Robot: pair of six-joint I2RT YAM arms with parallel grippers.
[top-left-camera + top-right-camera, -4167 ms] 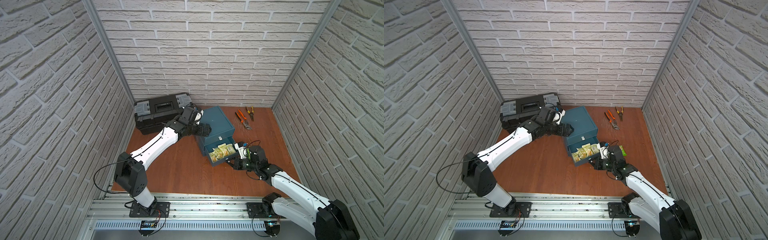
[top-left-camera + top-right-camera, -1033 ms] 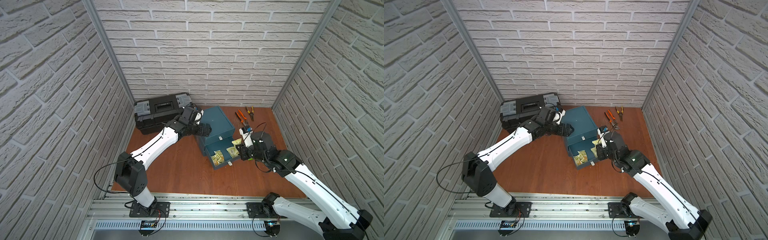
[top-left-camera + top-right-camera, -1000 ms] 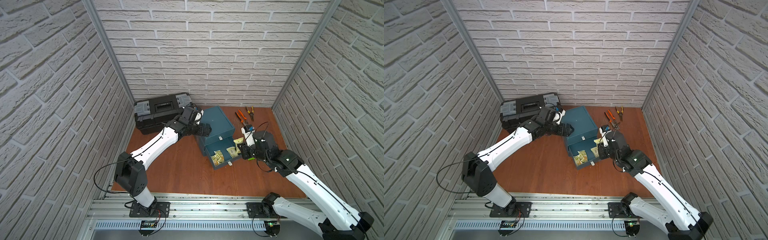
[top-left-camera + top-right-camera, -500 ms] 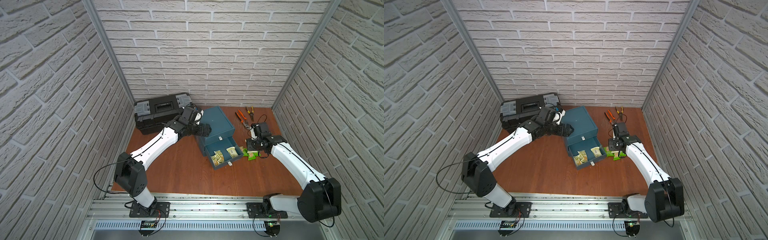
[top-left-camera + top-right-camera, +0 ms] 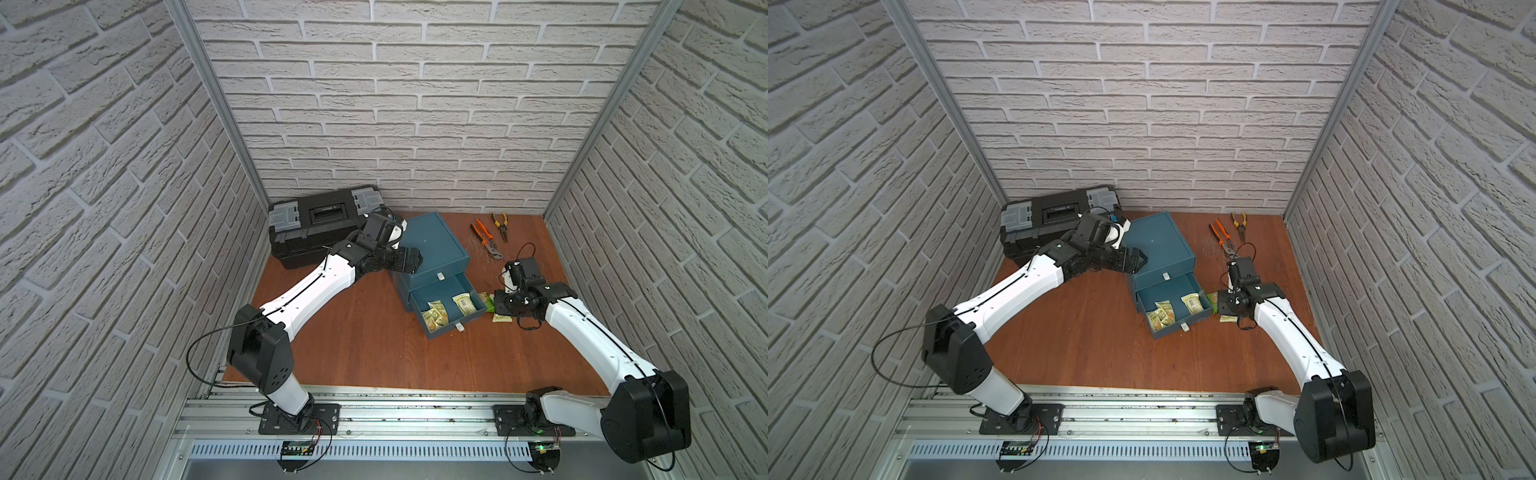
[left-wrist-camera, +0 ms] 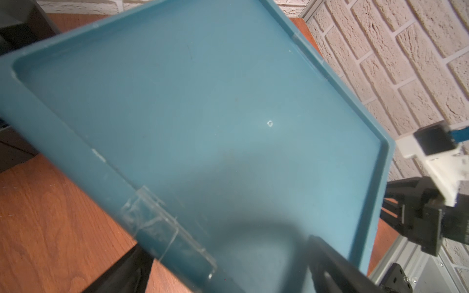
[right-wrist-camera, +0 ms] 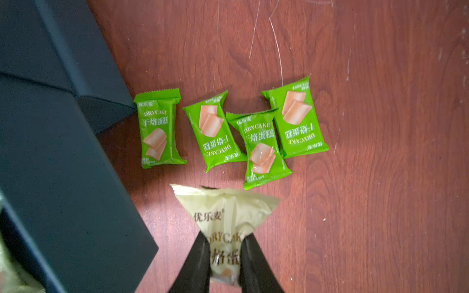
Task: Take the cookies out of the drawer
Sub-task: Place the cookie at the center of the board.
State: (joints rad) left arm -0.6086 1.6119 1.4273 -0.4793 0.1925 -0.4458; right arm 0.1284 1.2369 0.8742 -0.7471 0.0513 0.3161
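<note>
Pinches one pale yellow-green packet in the right gripper: jaws pressed onto its lower half, crimped end fanning out ahead of the fingertips. Hangs low over the bench; cannot tell whether the wrapper touches the wood.

Points the packet's long axis straight along the gripper's reach, toward four green packets lying flat in a loose row between the blue cabinet and the bench's right edge. Sits just short of that row, roughly at right angles to it, nearest the one that overlaps its neighbour. Shows bare wood below and toward the right edge. Calls, by this reading, for only a short drop and a release, clear of that overlapping packet.

Shows more cookies in the open lower drawer: a small heap toward its front left corner, one pale packet toward its right wall. Places the drawer just beside the right gripper, on the side away from the bench's right edge. Makes the right arm plainly the nearer for the next fetch.

Rests the left gripper on the cabinet's top, at the corner toward the bench's front left. Shows its jaws spread wide astride that edge in the left wrist view; cannot tell whether they press on it.
</note>
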